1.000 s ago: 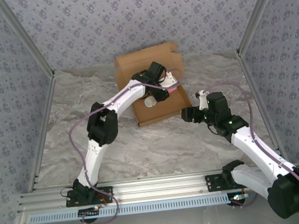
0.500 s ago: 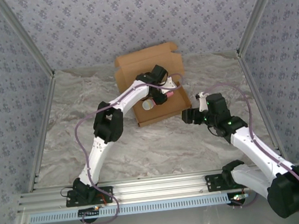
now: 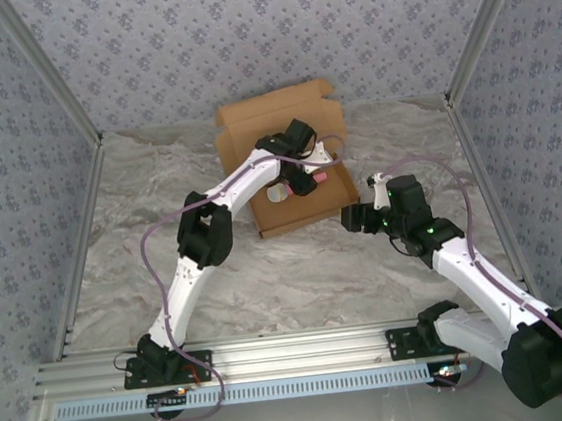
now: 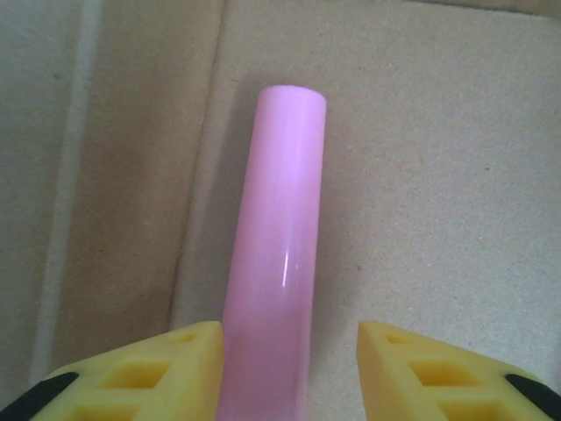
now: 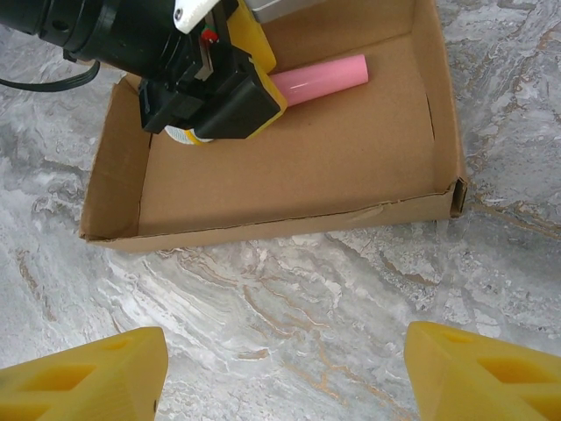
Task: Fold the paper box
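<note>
The jaws of the left gripper (image 4: 285,340) are seen parted around a pink cylindrical stick (image 4: 280,210): the stick is touched by the yellow fingertip at the left of the wrist view, while a clear gap is left between it and the other fingertip, so no grip is made on it. The stick is laid flat on the floor of the paper box (image 3: 313,210), with its free end pointed away from the gripper toward the box's right wall. The jaws of the right gripper (image 5: 285,368) are held wide apart with nothing between them, and only the marbled table top (image 3: 267,272) is seen beneath them. This gripper is poised just outside the near right corner of the box, apart from the cardboard. The box is placed toward the far middle of the table, close to the back wall, and is set at a slight angle to the table edges. Its shallow tray part is already formed, with low walls raised on all four sides, and a small gap is seen at the near right corner where two walls meet. The lid panel is left open, extended from the tray's far side toward the patterned wall. A small pale round object (image 3: 277,193) is seen inside the tray beside the left gripper; what it is cannot be told.
</note>
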### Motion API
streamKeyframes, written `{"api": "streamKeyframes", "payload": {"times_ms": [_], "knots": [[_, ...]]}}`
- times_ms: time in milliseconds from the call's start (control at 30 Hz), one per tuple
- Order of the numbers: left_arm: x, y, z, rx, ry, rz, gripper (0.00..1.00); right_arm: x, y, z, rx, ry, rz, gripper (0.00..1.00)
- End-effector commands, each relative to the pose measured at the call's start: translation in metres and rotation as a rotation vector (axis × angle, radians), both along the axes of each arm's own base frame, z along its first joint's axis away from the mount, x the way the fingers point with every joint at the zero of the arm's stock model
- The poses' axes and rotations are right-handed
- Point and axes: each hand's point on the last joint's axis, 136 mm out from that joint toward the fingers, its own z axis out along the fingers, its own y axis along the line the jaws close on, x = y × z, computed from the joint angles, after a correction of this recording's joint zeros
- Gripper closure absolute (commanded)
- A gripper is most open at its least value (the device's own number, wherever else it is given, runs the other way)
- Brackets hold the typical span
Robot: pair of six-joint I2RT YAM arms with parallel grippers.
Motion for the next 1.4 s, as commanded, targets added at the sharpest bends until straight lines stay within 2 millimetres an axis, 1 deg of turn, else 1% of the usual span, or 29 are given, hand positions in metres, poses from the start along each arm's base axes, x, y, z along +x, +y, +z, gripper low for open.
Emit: {"api": "streamKeyframes", "payload": {"times_ms": [0, 133, 267, 333, 433, 500, 600, 633, 667, 700, 800, 933, 1033, 1067, 1100, 1367], "knots": [[0.0, 0.003, 0.017, 0.004, -0.012, 0.005, 0.54, 0.002, -0.004, -0.003, -0.003, 0.009, -0.029, 0.26], [-0.003, 0.005, 0.047, -0.035, -0.034, 0.019, 0.5, 0.006, -0.005, -0.002, -0.016, 0.006, -0.042, 0.26], [0.002, 0.017, 0.086, -0.109, -0.075, 0.1, 0.46, 0.019, -0.007, 0.003, -0.038, -0.005, -0.075, 0.26], [0.005, 0.028, 0.106, -0.165, -0.1, 0.163, 0.45, 0.03, -0.01, 0.003, -0.06, -0.005, -0.102, 0.25], [0.005, 0.048, 0.135, -0.276, -0.131, 0.272, 0.43, 0.052, -0.011, -0.004, -0.077, 0.013, -0.132, 0.24], [-0.001, 0.067, 0.144, -0.354, -0.136, 0.349, 0.42, 0.07, -0.011, -0.01, -0.083, 0.03, -0.146, 0.24], [-0.01, 0.094, 0.158, -0.491, -0.124, 0.458, 0.42, 0.096, -0.016, -0.027, -0.104, 0.076, -0.179, 0.24], [-0.013, 0.105, 0.158, -0.53, -0.117, 0.499, 0.42, 0.104, -0.016, -0.034, -0.106, 0.093, -0.182, 0.24], [-0.014, 0.117, 0.16, -0.566, -0.115, 0.536, 0.42, 0.112, -0.016, -0.037, -0.107, 0.098, -0.185, 0.24], [-0.016, 0.129, 0.157, -0.603, -0.107, 0.58, 0.41, 0.12, -0.017, -0.044, -0.116, 0.11, -0.187, 0.24], [-0.021, 0.165, 0.155, -0.7, -0.096, 0.688, 0.41, 0.142, -0.019, -0.055, -0.163, 0.116, -0.191, 0.24], [-0.028, 0.203, 0.153, -0.794, -0.104, 0.786, 0.4, 0.162, -0.018, -0.077, -0.219, 0.169, -0.163, 0.26], [-0.033, 0.22, 0.151, -0.803, -0.126, 0.822, 0.39, 0.169, -0.012, -0.09, -0.241, 0.2, -0.125, 0.28], [-0.034, 0.223, 0.149, -0.801, -0.128, 0.828, 0.39, 0.174, -0.008, -0.086, -0.241, 0.191, -0.113, 0.29], [-0.035, 0.225, 0.148, -0.802, -0.129, 0.834, 0.39, 0.175, -0.005, -0.087, -0.248, 0.191, -0.1, 0.29], [-0.035, 0.244, 0.144, -0.818, -0.139, 0.885, 0.39, 0.16, 0.009, -0.089, -0.377, 0.185, -0.045, 0.35]]}}
